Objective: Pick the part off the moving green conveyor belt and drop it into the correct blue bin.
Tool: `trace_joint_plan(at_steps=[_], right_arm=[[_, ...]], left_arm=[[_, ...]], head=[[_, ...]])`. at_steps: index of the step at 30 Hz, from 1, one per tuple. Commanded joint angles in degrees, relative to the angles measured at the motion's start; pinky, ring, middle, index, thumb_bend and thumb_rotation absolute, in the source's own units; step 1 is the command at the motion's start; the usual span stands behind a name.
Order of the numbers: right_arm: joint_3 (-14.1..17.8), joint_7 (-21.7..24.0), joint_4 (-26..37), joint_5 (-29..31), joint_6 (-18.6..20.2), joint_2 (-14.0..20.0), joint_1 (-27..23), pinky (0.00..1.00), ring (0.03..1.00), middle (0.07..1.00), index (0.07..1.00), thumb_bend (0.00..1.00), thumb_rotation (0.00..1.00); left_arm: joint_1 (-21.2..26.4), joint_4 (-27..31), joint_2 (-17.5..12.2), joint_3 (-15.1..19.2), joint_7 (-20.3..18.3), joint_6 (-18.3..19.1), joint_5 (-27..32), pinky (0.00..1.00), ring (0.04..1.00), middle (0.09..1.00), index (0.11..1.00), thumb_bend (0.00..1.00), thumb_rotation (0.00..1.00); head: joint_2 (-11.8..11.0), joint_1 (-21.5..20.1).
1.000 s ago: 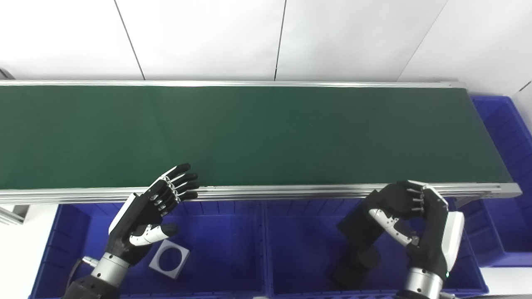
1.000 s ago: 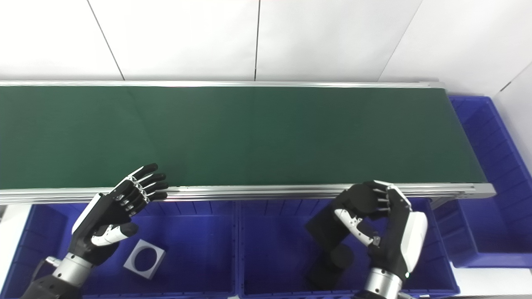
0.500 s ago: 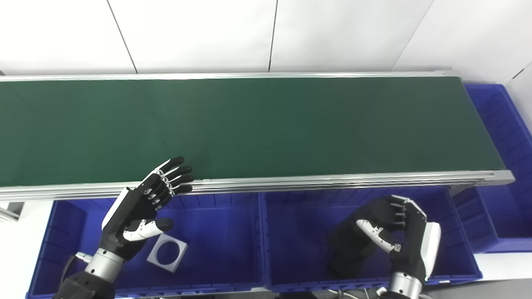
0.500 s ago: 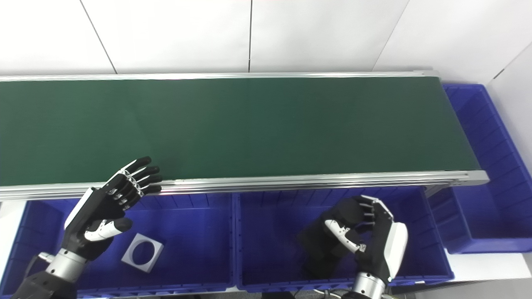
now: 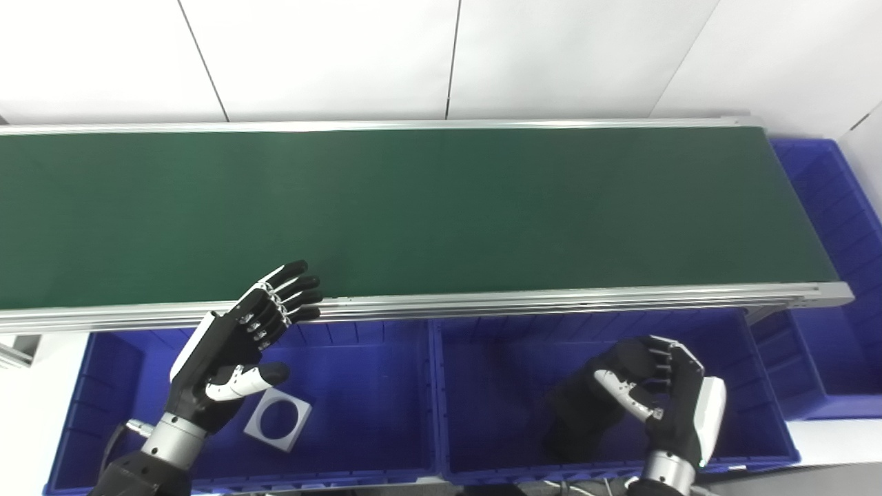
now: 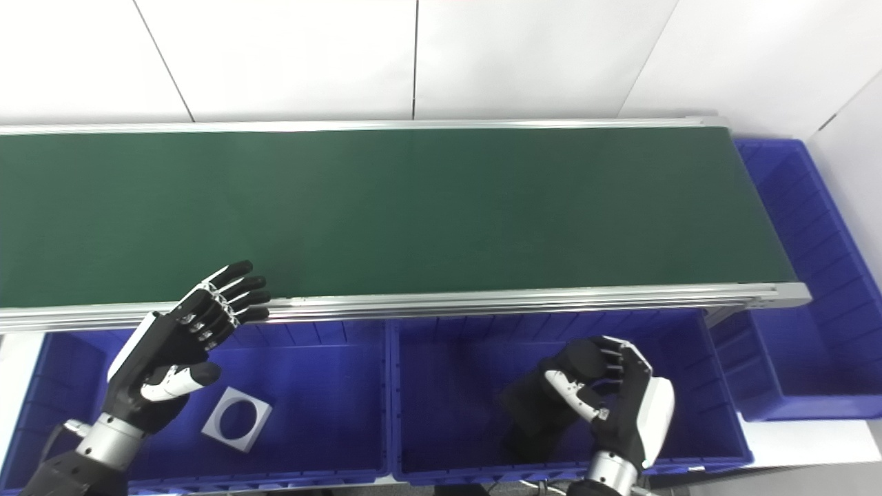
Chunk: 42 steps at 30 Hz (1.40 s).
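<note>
Nearest the robot, low over the right-hand blue bin (image 5: 730,413), the right hand (image 5: 661,396) has its fingers (image 5: 658,358) curled round a black part (image 5: 586,413), thumb on one side and fingers over the top, so I judge the part held and not yet dropped. Its dark bulk hangs below the hand inside the bin's walls; whether its lower end touches the bin floor I cannot tell, since black body and shadow merge. The step in hand looks like the release: the part is off the belt and over a bin, and the next move calls only for the fingers to spread and the hand to lift clear without dragging the part up against the wall. Whether this is the correct bin cannot be judged from what shows.

Beside it, the left-hand blue bin (image 5: 110,386) holds a grey square plate with a round hole (image 5: 278,418), lying flat. Above that bin the left hand (image 5: 234,351) waits, fingers wide and holding nothing, tips at the conveyor's near rail (image 5: 482,306).

Beyond, the green conveyor belt (image 5: 441,207) shows no part on it. A third blue bin (image 6: 792,227) stands past the belt's right end.

The right eye view shows more of that far bin and the white wall by it; the left eye view shows a grey bracket at the left edge (image 5: 14,348)
</note>
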<state>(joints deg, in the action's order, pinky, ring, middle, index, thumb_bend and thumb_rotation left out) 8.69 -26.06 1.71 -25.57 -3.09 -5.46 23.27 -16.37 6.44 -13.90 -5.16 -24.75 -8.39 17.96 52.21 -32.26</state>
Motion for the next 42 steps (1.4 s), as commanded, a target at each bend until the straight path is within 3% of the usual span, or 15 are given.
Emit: trace_joint_plan(at_steps=[1, 8, 11, 13, 14, 16, 20, 24, 38, 42], right_arm=[[0.3, -1.8, 1.9, 0.0, -2.0, 0.0, -0.1, 0.33, 0.424, 0.492, 0.552, 0.49, 0.0], [0.3, -0.6, 2.5, 0.7, -1.8, 0.2, 0.1, 0.33, 0.43, 0.492, 0.55, 0.5, 0.0], [-0.1, 2.0, 3.6, 2.9, -0.8, 0.7, 0.5, 0.46, 0.429, 0.492, 0.544, 0.51, 0.0], [-0.4, 3.6, 3.9, 4.3, -0.3, 1.2, 0.7, 0.54, 0.581, 0.493, 0.672, 0.55, 0.0], [-0.5, 4.3, 4.0, 5.0, -0.1, 1.4, 0.8, 0.56, 0.636, 0.639, 0.744, 0.7, 0.06], [-1.0, 6.1, 4.6, 5.3, 1.6, 1.8, 1.1, 0.64, 0.731, 0.782, 0.838, 0.79, 0.15], [-1.6, 7.9, 5.4, 4.6, 4.1, 2.5, 1.4, 0.75, 0.839, 0.877, 0.923, 0.81, 0.23], [-1.7, 8.3, 5.7, 4.9, 4.8, 2.5, 1.5, 0.82, 0.89, 0.915, 0.961, 0.81, 0.24], [-2.0, 7.4, 8.8, 4.4, 3.1, 2.0, 2.1, 0.86, 0.906, 0.914, 0.968, 0.78, 0.25], [-3.1, 7.7, 12.6, 3.1, 3.3, 1.4, 3.0, 0.79, 0.87, 0.895, 0.942, 0.79, 0.29]], left_arm=[[0.1, 1.6, -0.2, 0.0, -0.1, -1.1, -0.5, 0.78, 0.825, 0.848, 0.881, 0.98, 0.45], [-0.1, 1.7, -0.2, 0.0, -0.2, -0.9, -0.3, 0.79, 0.829, 0.851, 0.886, 0.98, 0.45], [-0.1, 1.7, -0.2, 0.0, -0.2, -1.2, -0.5, 0.78, 0.828, 0.851, 0.887, 0.98, 0.45], [-0.1, 1.8, -0.2, 0.0, -0.1, -1.1, -0.6, 0.78, 0.828, 0.851, 0.887, 0.97, 0.45], [-0.1, 1.8, -0.1, 0.0, 0.0, -1.1, -0.6, 0.78, 0.826, 0.85, 0.886, 0.98, 0.45], [-0.1, 1.8, 0.0, 0.1, 0.0, -0.9, -0.5, 0.78, 0.825, 0.85, 0.884, 0.98, 0.45], [-0.2, 1.9, 0.0, 0.0, -0.1, -0.8, -0.4, 0.79, 0.828, 0.852, 0.886, 0.98, 0.45], [-0.2, 2.0, 0.1, 0.0, -0.1, -0.7, -0.3, 0.79, 0.828, 0.852, 0.888, 0.98, 0.44], [0.0, 1.7, 0.1, 0.0, -0.2, -1.0, -0.6, 0.78, 0.827, 0.85, 0.886, 0.98, 0.45], [-0.1, 1.7, 0.2, 0.0, -0.1, -0.8, -0.5, 0.79, 0.826, 0.85, 0.888, 0.98, 0.45]], head=[[0.0, 0.1], [0.0, 0.2], [-0.1, 0.3], [-0.1, 0.3], [-0.1, 0.3], [-0.1, 0.3], [-0.1, 0.4], [-0.1, 0.4], [-0.2, 0.3], [-0.5, 1.1]])
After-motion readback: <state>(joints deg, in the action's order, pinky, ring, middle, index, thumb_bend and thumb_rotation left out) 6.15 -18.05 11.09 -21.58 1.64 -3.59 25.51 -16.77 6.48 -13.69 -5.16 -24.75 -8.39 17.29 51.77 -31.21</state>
